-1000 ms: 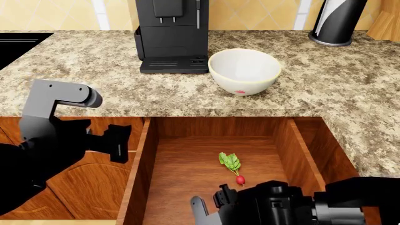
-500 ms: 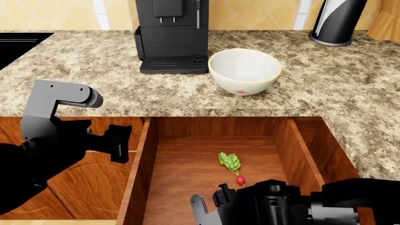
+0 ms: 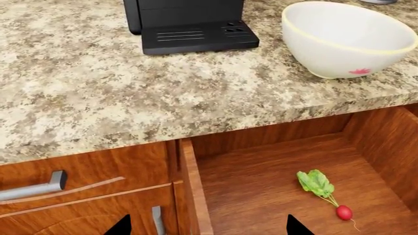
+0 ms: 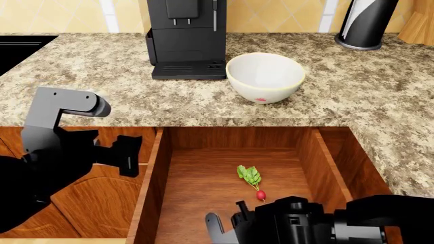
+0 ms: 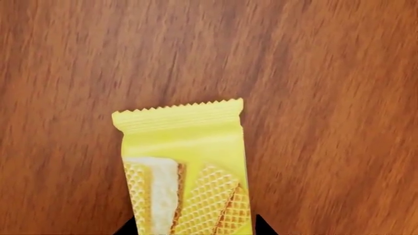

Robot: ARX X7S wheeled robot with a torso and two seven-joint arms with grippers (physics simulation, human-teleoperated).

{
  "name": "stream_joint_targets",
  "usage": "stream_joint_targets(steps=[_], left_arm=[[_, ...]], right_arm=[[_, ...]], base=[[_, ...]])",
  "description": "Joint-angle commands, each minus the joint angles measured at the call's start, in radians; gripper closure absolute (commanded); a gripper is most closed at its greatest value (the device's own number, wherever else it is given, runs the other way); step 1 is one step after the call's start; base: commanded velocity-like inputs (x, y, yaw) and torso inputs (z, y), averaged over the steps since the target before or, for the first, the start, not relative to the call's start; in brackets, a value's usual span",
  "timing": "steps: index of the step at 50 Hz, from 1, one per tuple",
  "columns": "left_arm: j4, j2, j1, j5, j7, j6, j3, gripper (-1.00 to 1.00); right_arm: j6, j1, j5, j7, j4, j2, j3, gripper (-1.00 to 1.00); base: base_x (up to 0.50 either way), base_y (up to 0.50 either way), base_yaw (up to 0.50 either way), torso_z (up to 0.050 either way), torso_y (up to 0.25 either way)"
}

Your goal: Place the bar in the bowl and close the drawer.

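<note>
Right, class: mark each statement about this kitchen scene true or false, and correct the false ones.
1. The bowl is empty. True.
2. The drawer is shut. False: it stands open.
3. The bar already lies in the bowl. False: the right wrist view shows it on the drawer's wooden floor.
4. A radish lies on the drawer floor. True.
5. The bowl stands beside the coffee machine on the counter. True.

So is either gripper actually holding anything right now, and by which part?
The left gripper is open over the drawer, empty. The right gripper's tips flank the bar's near end; a grip cannot be confirmed.
</note>
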Motion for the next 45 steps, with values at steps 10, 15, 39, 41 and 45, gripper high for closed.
stream_joint_targets(steps=[10, 15, 39, 41, 45], left_arm=[[0.005, -0.006, -0.005, -0.009, -0.007, 0.004, 0.004, -1.0], [0.008, -0.008, -0.008, -0.015, -0.013, 0.005, 0.004, -1.0], [0.009, -0.014, -0.032, -0.031, -0.031, 0.006, 0.009, -1.0], [0.011, -0.016, -0.034, -0.034, -0.033, 0.006, 0.009, -1.0], [0.013, -0.019, -0.041, -0.044, -0.041, 0.006, 0.009, -1.0]], right_arm=[[0.035, 0.027, -0.004, 0.0, -0.055, 0.021, -0.001, 1.0], [0.073, 0.057, 0.004, 0.009, -0.116, 0.041, 0.007, 1.0], [0.188, 0.227, 0.08, 0.073, -0.366, 0.149, 0.157, 1.0], [0.196, 0.247, 0.093, 0.075, -0.39, 0.16, 0.18, 1.0], [0.216, 0.29, 0.118, 0.074, -0.428, 0.181, 0.22, 1.0]], base=[[0.0, 0.0, 0.0, 0.0, 0.0], [0.0, 0.0, 0.0, 0.0, 0.0], [0.0, 0.0, 0.0, 0.0, 0.0], [0.0, 0.0, 0.0, 0.0, 0.0], [0.0, 0.0, 0.0, 0.0, 0.0]])
